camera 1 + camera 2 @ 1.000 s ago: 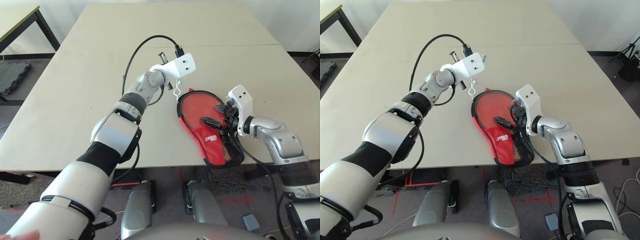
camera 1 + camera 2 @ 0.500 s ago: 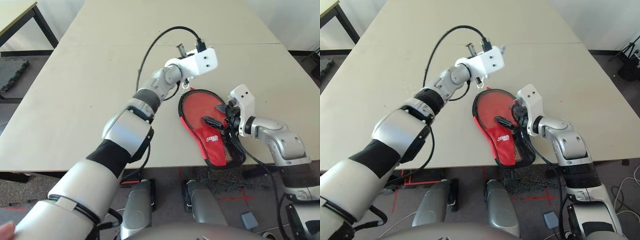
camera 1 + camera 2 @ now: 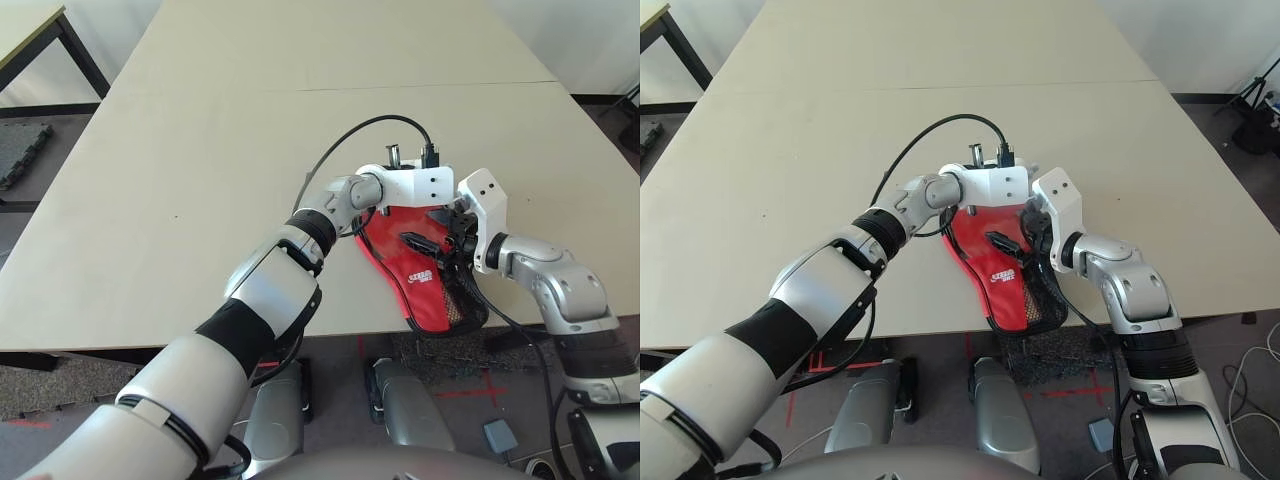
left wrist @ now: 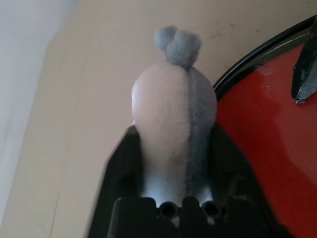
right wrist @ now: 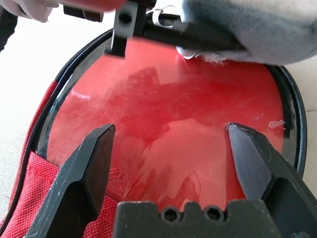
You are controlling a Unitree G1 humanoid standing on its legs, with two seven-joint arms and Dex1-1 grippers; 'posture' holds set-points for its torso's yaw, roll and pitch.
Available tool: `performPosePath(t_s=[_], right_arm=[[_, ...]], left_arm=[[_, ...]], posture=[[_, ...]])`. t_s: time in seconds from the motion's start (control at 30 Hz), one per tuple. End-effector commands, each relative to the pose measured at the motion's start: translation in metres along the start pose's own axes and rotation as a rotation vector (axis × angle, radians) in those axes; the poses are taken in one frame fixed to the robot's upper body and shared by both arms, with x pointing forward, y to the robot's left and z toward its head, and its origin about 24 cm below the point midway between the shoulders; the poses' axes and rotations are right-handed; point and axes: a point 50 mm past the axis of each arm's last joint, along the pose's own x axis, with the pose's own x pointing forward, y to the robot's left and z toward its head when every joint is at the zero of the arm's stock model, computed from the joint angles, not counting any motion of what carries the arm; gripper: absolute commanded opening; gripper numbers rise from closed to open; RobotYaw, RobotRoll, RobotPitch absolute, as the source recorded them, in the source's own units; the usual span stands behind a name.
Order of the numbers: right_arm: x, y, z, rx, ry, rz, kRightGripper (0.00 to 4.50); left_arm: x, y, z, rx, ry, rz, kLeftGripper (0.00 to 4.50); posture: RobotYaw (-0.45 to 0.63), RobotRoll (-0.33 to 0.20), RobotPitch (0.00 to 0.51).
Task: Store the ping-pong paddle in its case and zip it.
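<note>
glossy red rubber paddle face (image 5: 173, 114), red fabric case (image 3: 425, 285), fuzzy grey-white plush (image 4: 176, 124), matt table (image 3: 200, 150)

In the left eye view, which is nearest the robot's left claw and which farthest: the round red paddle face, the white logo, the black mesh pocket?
From the left gripper:
1. Round red paddle face, just beside it.
2. White logo, farther toward the robot.
3. Black mesh pocket, closest to the robot.
</note>
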Motion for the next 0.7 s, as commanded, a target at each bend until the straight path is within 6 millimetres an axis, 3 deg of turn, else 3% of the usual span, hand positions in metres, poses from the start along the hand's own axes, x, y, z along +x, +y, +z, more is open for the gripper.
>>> performPosePath(t_s=[0.03, 0.1, 0.13, 0.5, 0.7], right_arm=[[0.006, 0.006, -0.038, 0.116, 0.158, 0.026, 4.50], [0.007, 0.005, -0.038, 0.114, 0.158, 0.028, 4.50], [0.007, 0.005, -0.037, 0.112, 0.158, 0.030, 4.50], [0.015, 0.001, -0.033, 0.089, 0.160, 0.059, 4.50], [0.017, -0.002, -0.031, 0.077, 0.158, 0.066, 4.50]], left_arm=[[-0.003, 0.006, -0.006, -0.061, 0.011, -0.008, 3.59], [-0.006, 0.013, -0.007, -0.099, 0.001, -0.001, 4.35], [-0.008, 0.018, -0.008, -0.121, -0.006, 0.004, 4.47], [-0.036, 0.058, -0.024, -0.435, -0.126, -0.015, 4.47], [-0.052, 0.060, -0.042, -0.483, -0.129, -0.144, 4.47]], posture=[[-0.09, 0.000, 0.180], [-0.07, 0.000, 0.178], [-0.06, 0.000, 0.177], [0.00, 0.000, 0.160], [0.01, 0.000, 0.150]])
